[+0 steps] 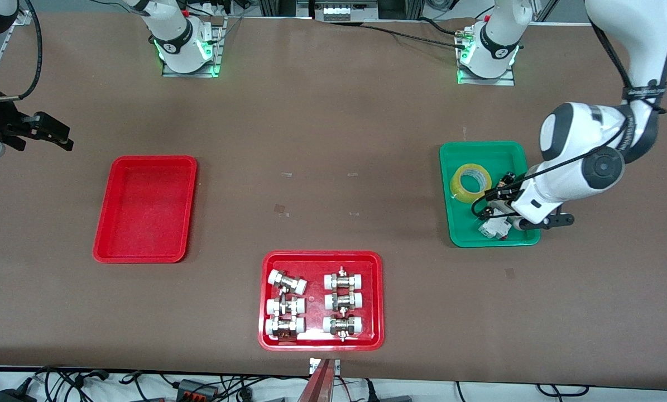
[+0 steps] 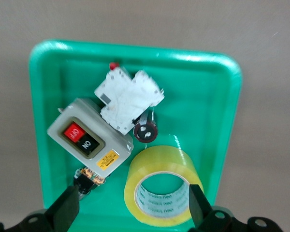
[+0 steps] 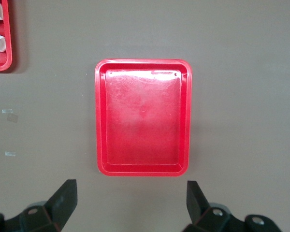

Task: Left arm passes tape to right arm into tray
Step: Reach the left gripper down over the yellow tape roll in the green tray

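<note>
Nearest you, bare brown counter [image 1: 333, 139] surrounded the fittings tray [image 1: 321, 340]. The tape [image 1: 470, 182] lay in the green tray [image 1: 478, 149] beneath your left gripper [image 2: 133, 205], fingers spread, empty. The right gripper [image 3: 130, 203] hung wide open beside the red tray [image 1: 101, 237].

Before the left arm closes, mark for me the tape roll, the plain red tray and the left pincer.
tape [image 2: 160, 166], left wrist view: on the yellow outer band of the roll.
plain red tray [image 1: 143, 258], front view: on its rim nearest the camera.
left pincer [image 2: 133, 208], left wrist view: midway between its open fingertips, above the green tray.
</note>
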Tool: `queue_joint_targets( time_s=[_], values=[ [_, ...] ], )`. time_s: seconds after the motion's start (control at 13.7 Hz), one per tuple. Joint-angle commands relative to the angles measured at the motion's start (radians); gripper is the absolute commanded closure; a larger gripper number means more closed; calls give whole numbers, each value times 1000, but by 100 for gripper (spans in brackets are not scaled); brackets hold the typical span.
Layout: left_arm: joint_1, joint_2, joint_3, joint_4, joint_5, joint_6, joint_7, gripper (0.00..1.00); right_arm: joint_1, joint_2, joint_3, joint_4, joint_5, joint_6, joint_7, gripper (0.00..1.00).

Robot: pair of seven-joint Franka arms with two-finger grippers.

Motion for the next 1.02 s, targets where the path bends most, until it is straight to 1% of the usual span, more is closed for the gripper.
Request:
queue_joint_targets(
  time_s=[0.0,0.15,0.22,0.44,0.88,0.95],
  values=[
    [3,-48,4,-134,-4,101,20,0,-11,-5,12,-3,-8,-6,0,0],
    [3,-48,4,-210,-4,188,18,0,-11,-5,12,-3,-8,-6,0,0],
    [3,-45,4,-230,-4,214,17,0,-9,-7,12,-3,-8,-6,2,0],
    [-1,-44,2,-264,-4,221,1,0,-8,-7,12,-3,-8,-13,0,0],
    [-10,-36,1,-274,-5,231,-34,1,-9,-7,12,-3,-8,-18,2,0],
    [-10,-34,1,-277,-5,237,-34,8,-9,-5,12,-3,-8,-18,2,0]
  ],
)
